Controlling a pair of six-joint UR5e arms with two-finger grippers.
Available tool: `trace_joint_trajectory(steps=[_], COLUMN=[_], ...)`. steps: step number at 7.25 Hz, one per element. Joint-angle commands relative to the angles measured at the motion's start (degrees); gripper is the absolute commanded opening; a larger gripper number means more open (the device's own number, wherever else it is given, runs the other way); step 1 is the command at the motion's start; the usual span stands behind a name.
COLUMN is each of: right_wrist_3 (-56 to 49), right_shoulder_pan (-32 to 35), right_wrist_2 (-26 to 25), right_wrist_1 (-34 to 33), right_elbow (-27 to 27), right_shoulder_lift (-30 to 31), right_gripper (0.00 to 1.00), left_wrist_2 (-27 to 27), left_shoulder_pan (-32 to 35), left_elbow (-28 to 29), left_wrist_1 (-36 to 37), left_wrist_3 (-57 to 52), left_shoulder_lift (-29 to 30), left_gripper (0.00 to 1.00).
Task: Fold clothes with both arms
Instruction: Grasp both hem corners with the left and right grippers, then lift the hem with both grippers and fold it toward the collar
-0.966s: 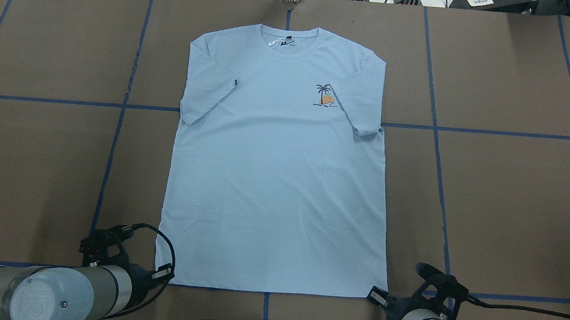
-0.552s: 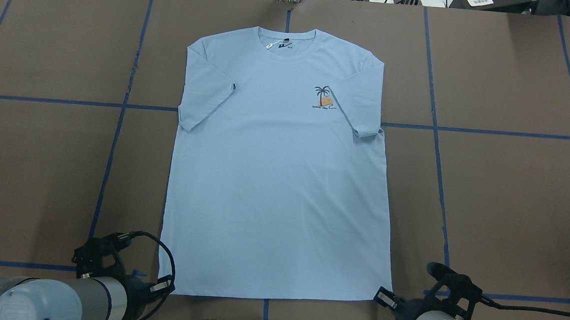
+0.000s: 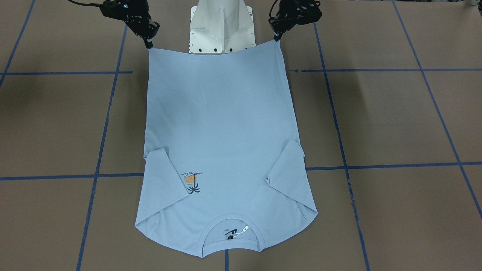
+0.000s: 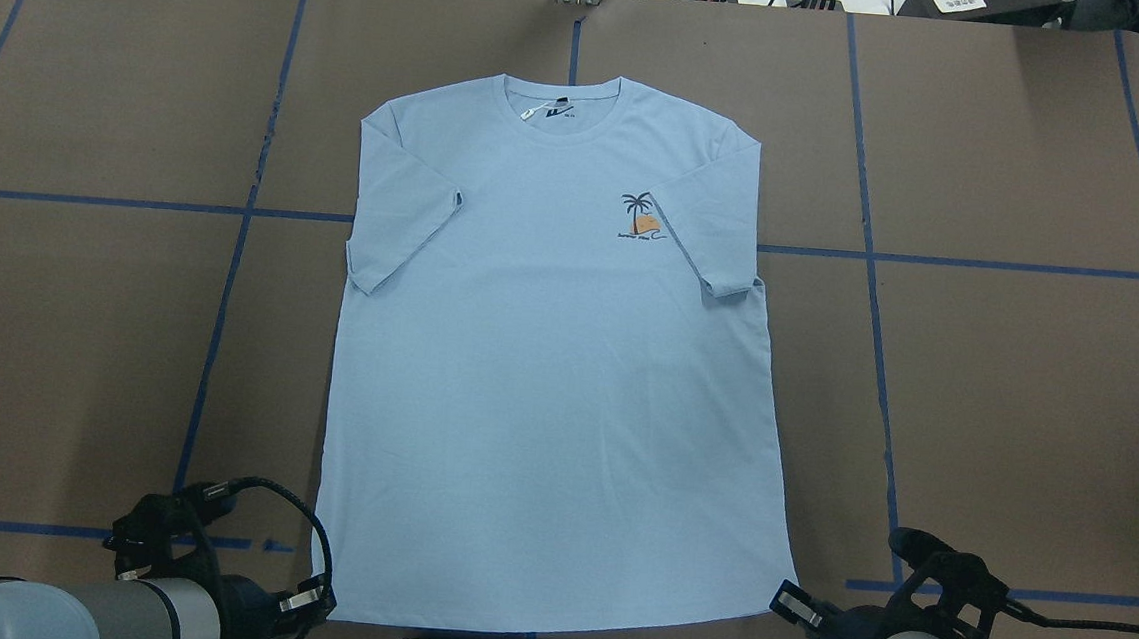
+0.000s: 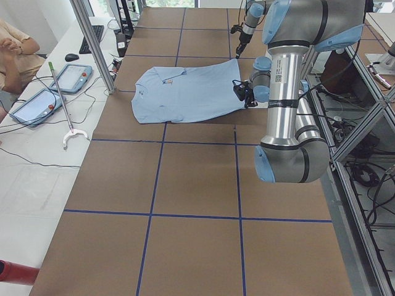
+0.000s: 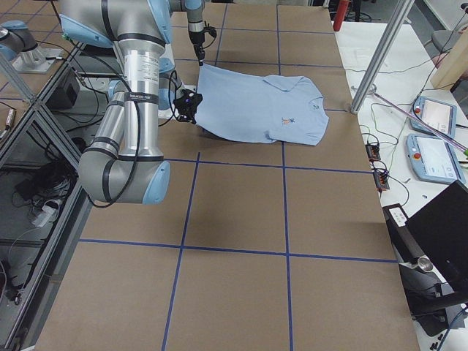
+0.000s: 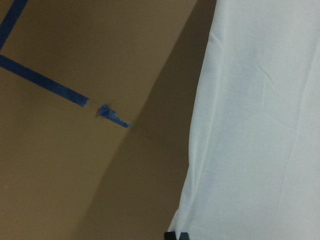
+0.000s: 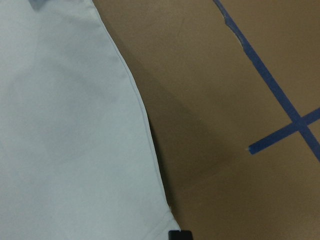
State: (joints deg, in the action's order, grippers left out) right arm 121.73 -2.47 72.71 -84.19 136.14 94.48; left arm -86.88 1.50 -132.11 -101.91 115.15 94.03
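**A:** From across the table, what have the hands got?

**B:** The left gripper [image 3: 279,37] is clamped on one hem corner of the T-shirt [image 3: 218,124] and the right gripper [image 3: 149,44] on the other. Both are at the robot's edge of the table [image 3: 395,120]. The hem hangs in a shallow curve between them, in front of the white base [image 3: 222,26].

**A:** And the rest of the shirt?

**B:** It lies flat, midway between the table's two ends. The collar [image 3: 231,222] points toward the operators' edge, and both sleeves are folded in over the body.

**A:** Overhead?

**B:** It is face up, with the palm print [image 4: 642,219] on the chest. The hem is right at the robot's edge, and a gripper pinches each corner.

**A:** The side views?

**B:** From the left end, the hem side rises off the table toward the near arm. From the right end, a dark shadow lies under that raised hem.

**A:** Wrist cameras?

**B:** On the left wrist, pale cloth runs down to a black fingertip [image 7: 176,235] at the bottom of the view. There is shadow on the brown surface beside it, and a strip of blue tape [image 7: 45,82] further out. The right wrist shows much the same — the cloth's corner meets its fingertip [image 8: 180,235], with crossed tape off to the side.
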Motion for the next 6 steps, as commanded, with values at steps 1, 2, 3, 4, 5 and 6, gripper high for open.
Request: trace_joint_trajectory(steps=[1, 2, 3, 4, 5, 6], right_wrist_3=[-7.76, -12.79, -18.23, -22.81, -27.73, -31.52], right_shoulder_pan=[6.48, 10.87, 16.65, 23.24, 28.26, 32.66], right_wrist_2=[0.42, 0.68, 4.86, 10.64, 12.79, 14.55], right_wrist_1=[-0.10, -0.10, -0.01, -0.01, -0.01, 0.08], right_elbow=[-1.14, -4.45, -8.48, -13.31, -18.58, -22.55], right_shoulder_lift=[-4.54, -7.97, -11.92, -16.13, -20.26, -23.35], right_gripper=[0.00, 0.00, 0.00, 0.00, 0.00, 0.00], left_wrist_2=[-0.83, -0.92, -0.31, -0.65, -0.74, -0.74], left_shoulder_pan=[4.27, 8.13, 10.96, 16.29, 20.09, 23.69], left_elbow=[0.45, 0.62, 3.41, 5.18, 9.63, 16.29], left_wrist_1=[0.05, -0.13, -0.74, -1.35, -1.27, -1.44], left_wrist_3=[-6.05, -7.30, -8.01, -15.24, -20.18, -20.75], left_shoulder_lift=[2.72, 4.13, 5.62, 8.85, 12.11, 15.18], left_gripper=[0.00, 0.00, 0.00, 0.00, 0.00, 0.00])
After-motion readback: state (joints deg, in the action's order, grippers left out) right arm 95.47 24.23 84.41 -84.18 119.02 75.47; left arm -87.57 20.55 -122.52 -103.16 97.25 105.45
